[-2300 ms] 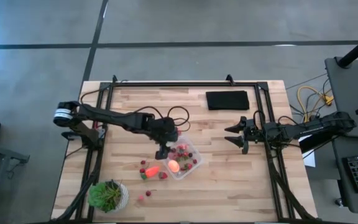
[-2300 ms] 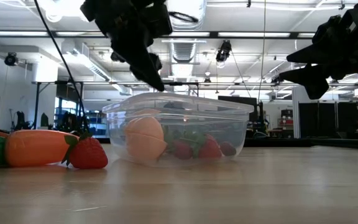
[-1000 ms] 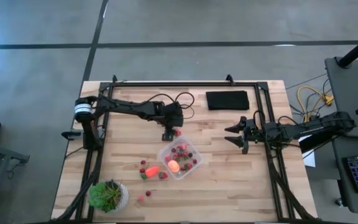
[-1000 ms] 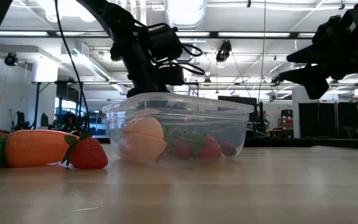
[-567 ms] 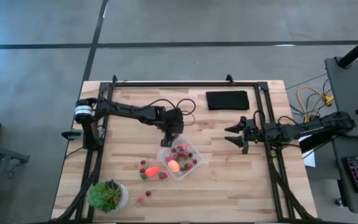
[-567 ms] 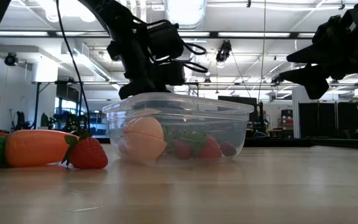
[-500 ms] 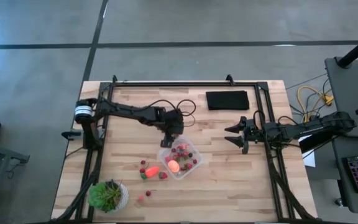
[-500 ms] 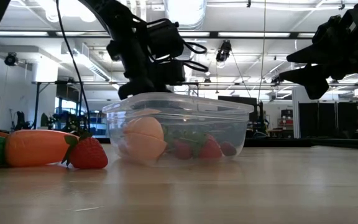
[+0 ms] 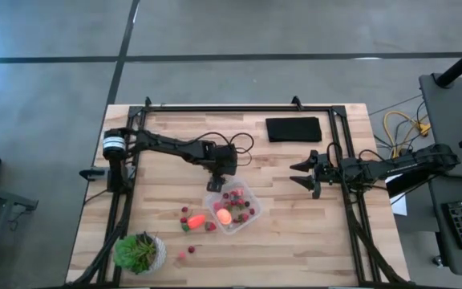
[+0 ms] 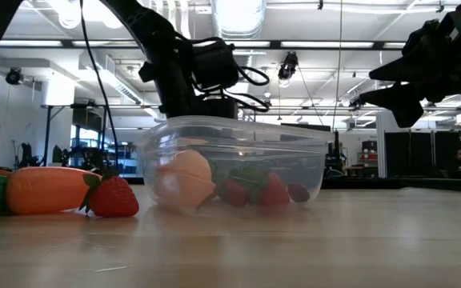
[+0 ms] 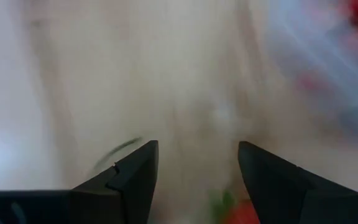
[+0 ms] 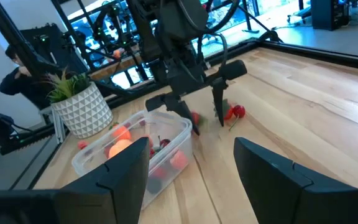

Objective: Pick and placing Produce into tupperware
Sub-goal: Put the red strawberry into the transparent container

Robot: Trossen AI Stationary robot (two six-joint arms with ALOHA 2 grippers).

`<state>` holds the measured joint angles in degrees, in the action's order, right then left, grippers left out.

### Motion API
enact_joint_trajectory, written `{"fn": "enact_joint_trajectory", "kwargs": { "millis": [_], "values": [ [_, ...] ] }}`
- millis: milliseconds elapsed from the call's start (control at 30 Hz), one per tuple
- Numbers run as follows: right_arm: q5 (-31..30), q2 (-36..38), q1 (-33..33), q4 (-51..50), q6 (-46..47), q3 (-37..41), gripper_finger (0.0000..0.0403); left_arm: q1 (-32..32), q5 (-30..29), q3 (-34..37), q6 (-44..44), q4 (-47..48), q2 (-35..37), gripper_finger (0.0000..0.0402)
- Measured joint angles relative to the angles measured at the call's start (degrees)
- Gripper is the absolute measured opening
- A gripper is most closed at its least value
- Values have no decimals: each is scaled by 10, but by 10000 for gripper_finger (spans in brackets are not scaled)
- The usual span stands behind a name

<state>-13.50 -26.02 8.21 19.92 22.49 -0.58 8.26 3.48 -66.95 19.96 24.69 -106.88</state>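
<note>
The clear tupperware [image 9: 249, 195] stands mid-table and holds a round pink-orange fruit [image 9: 224, 215] and several strawberries [image 10: 270, 192]. My left gripper [image 9: 213, 183] is open, slanting down at the container's far left corner, its fingers astride a strawberry [image 11: 244, 211] on the table; another strawberry [image 12: 235, 112] lies just past one finger. The orange carrot [image 9: 196, 220] and loose strawberries [image 9: 184, 213] lie on the wood left of the container. My right gripper [image 9: 299, 175] waits open and level at the right, touching nothing. My left gripper touches the tupperware's far left corner [image 12: 186, 126] with the outer side of one finger [image 12: 180, 112]. The fingers slant down from the far side. The container rests on the table. The strawberry between the fingers lies untouched, as far as shows.
A potted plant [image 9: 139, 251] stands at the near left corner, two small strawberries [image 9: 187, 254] beside it. A flat black pad [image 9: 293, 128] lies at the far right. A black frame [image 9: 239, 107] runs along the table's edges. A person [image 12: 23, 78] stands beyond the table.
My left gripper has come down and toward the far edge, onto the tupperware's far left corner, staying open. The tupperware has slid a little toward the near right, its contents shifting with it.
</note>
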Motion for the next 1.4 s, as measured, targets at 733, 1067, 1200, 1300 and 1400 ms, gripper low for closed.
{"fn": "enact_joint_trajectory", "kwargs": {
  "millis": [733, 1067, 1200, 1300, 1400],
  "values": [
    [0, 0, 0, 0, 0, 0, 226, 32, -78, -2, -61, 68, 96, 207],
    [0, 0, 0, 0, 0, 0, 226, 59, -44, 4, -58, 68, 92, 207],
    [0, 0, 0, 0, 0, 0, 226, 50, 12, 7, -46, 132, 114, 207],
    [0, 0, 0, 0, 0, 0, 226, 41, 35, 11, -66, 193, 117, 207],
    [0, 0, 0, 0, 0, 0, 226, 27, 37, 25, -81, 204, 124, 207]
  ]
}}
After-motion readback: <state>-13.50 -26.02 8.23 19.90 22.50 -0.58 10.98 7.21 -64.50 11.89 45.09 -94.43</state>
